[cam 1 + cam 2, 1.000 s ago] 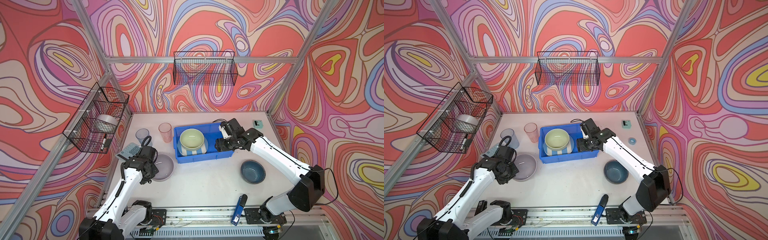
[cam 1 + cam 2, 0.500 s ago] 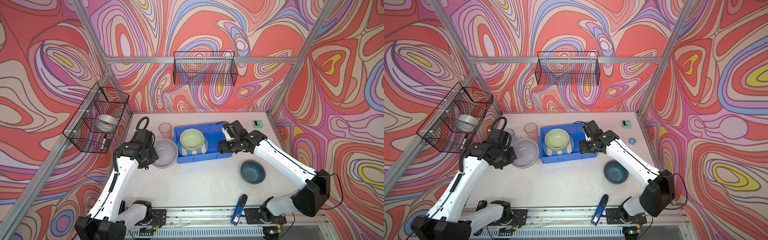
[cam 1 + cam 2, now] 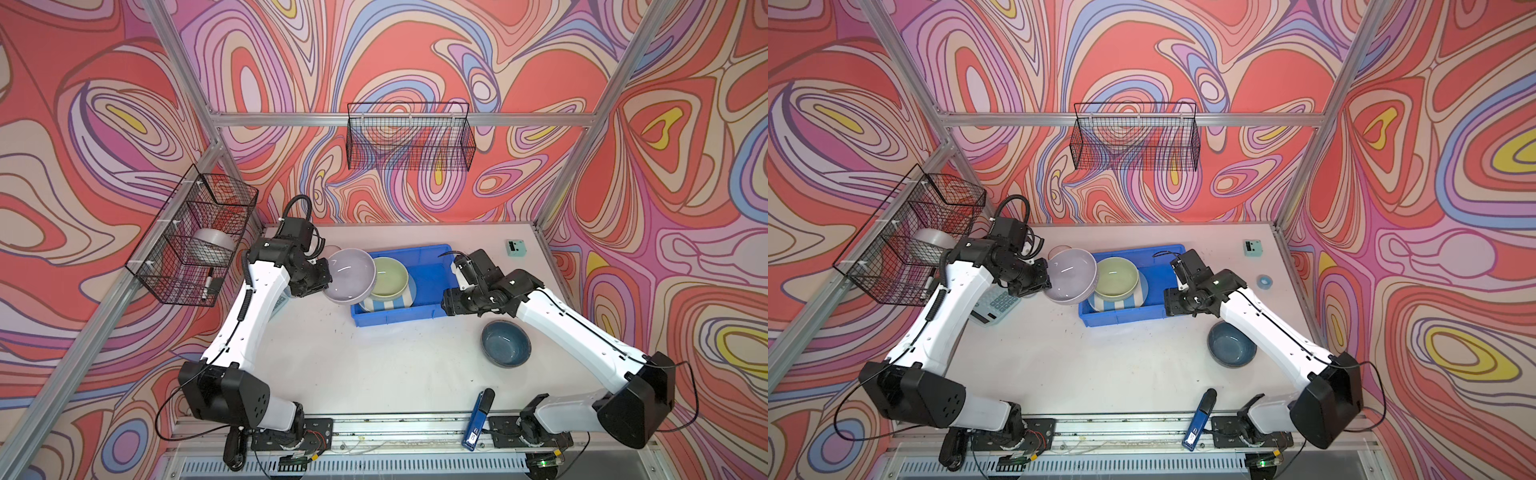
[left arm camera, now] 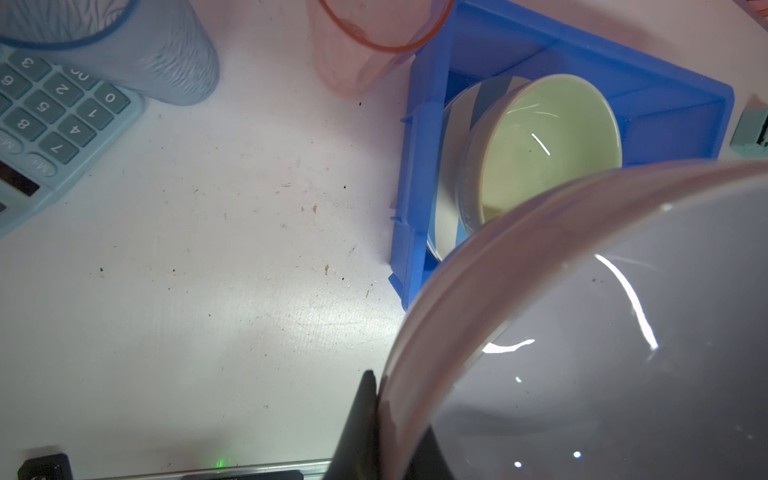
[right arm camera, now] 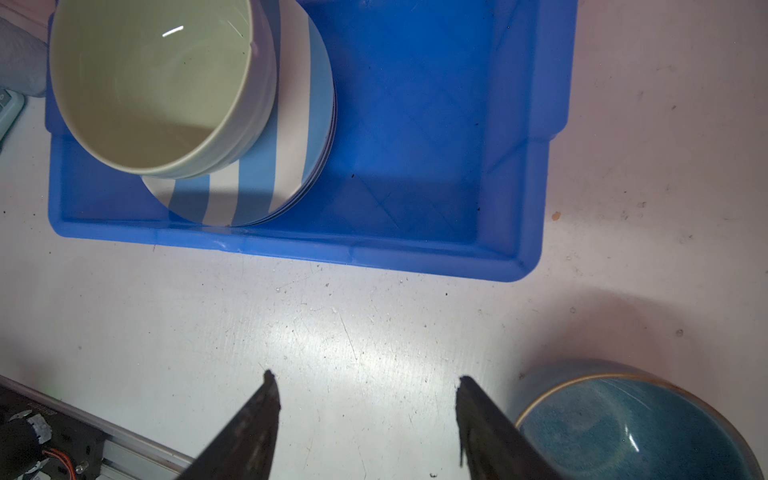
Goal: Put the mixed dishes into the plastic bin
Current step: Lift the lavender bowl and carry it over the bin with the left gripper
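Note:
My left gripper (image 4: pixel 386 399) is shut on the rim of the lavender bowl (image 3: pixel 349 276), holding it tilted in the air over the left edge of the blue plastic bin (image 3: pixel 428 274). In the bin a pale green bowl (image 3: pixel 388 276) sits on a blue-and-white striped plate (image 5: pixel 257 178). My right gripper (image 5: pixel 365 378) is open and empty over bare table just in front of the bin's right corner. The dark blue bowl (image 3: pixel 505 343) stands on the table beside it. A grey-blue cup (image 4: pixel 124 50) and a pink cup (image 4: pixel 374 37) stand left of the bin.
A teal calculator (image 3: pixel 994 305) lies under the left arm. A small teal box (image 3: pixel 516 248) and a blue tape roll (image 3: pixel 1264 281) sit at the back right. Black wire baskets (image 3: pixel 409 139) hang on the walls. A blue tool (image 3: pixel 478 419) lies at the front edge.
The left gripper has lifted the lavender bowl off the table and carried it back and right to the bin's left edge. The right gripper has drawn back from over the bin to its front right corner.

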Available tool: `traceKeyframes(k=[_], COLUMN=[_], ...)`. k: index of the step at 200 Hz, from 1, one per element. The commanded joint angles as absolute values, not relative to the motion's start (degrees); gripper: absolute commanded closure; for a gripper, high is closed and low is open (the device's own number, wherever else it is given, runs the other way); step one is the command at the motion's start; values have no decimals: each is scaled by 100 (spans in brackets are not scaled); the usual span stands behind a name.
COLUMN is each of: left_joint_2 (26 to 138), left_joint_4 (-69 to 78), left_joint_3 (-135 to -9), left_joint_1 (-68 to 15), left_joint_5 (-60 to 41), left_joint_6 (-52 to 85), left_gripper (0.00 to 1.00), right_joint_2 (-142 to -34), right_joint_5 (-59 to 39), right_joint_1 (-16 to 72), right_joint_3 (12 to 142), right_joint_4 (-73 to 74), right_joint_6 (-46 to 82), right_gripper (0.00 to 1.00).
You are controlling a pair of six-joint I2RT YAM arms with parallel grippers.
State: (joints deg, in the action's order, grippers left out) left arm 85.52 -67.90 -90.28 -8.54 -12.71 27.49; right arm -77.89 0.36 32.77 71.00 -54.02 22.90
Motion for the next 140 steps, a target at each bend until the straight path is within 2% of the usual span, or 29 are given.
traceKeyframes(k=[1,80,140], left_joint_2=[8828,10459,11278], left_joint_4=[-6746,-7320,-7242], left_joint_3=[-9633,-11420,-11958], left_joint_1=[-861,-1481,-1915], left_joint_5=[-1786,-1442,-953], left_joint_6=[2555,2347,2346], left_gripper=[100,100,100], right_joint_2=[-7644,-7497,-7357], right_joint_5=[154,170,172], right_joint_1=[3313,3313,3313], right_joint_3=[7031,6961,6869], right_joint_4=[-5517,-5579,-5581], right_joint_6=[2345,2429,2517], right_gripper=[31,31,31])
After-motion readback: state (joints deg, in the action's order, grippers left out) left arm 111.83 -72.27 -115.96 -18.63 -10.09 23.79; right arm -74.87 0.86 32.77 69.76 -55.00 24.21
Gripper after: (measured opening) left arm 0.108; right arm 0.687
